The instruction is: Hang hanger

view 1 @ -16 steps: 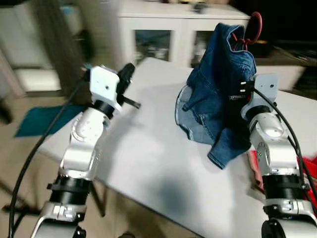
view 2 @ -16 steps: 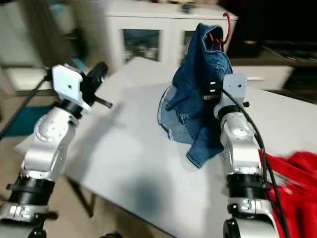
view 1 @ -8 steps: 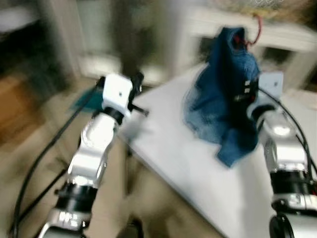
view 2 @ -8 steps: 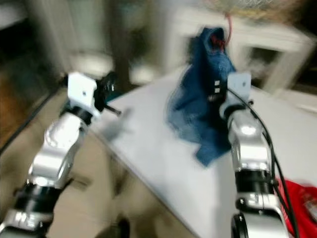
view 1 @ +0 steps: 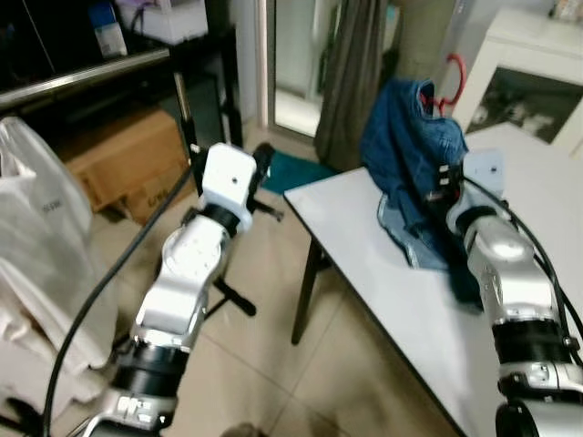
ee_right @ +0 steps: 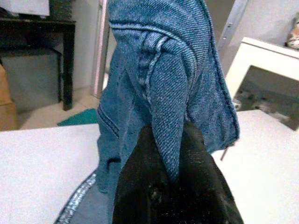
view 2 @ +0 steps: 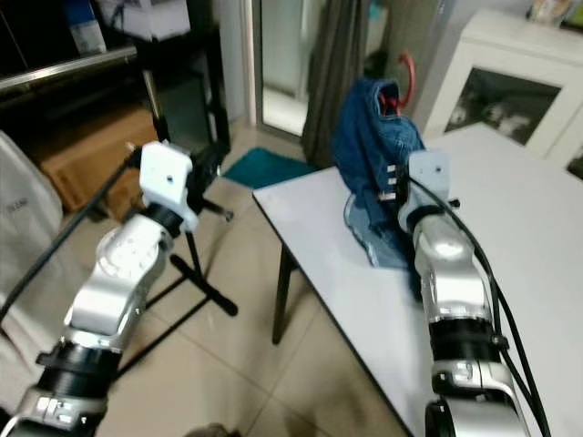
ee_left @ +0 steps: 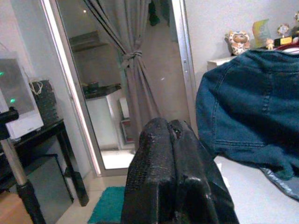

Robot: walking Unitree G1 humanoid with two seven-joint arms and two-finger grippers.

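A blue denim jacket (view 1: 410,137) hangs on a red hanger whose hook (view 1: 453,75) sticks up above its collar. The jacket's hem trails on the white table (view 1: 392,291) near its corner. My right gripper (ee_right: 170,137) is shut on a fold of the denim and holds the jacket up over the table. In the head views its fingers are buried in the cloth (view 1: 440,179). My left gripper (view 1: 261,162) is raised to the left of the table over the floor, its fingers (ee_left: 161,154) shut with nothing between them.
A dark curtain (view 1: 355,55) and a doorway stand behind the jacket, with a teal mat (view 1: 296,170) on the tiled floor. A cardboard box (view 1: 118,164), a white bag (view 1: 36,246) and a black shelf stand on the left. A white cabinet (view 1: 537,64) is at the back right.
The camera has swung left, so the table's corner, the floor and the doorway now show. Both arms have moved with the camera, and the right gripper still holds the jacket.
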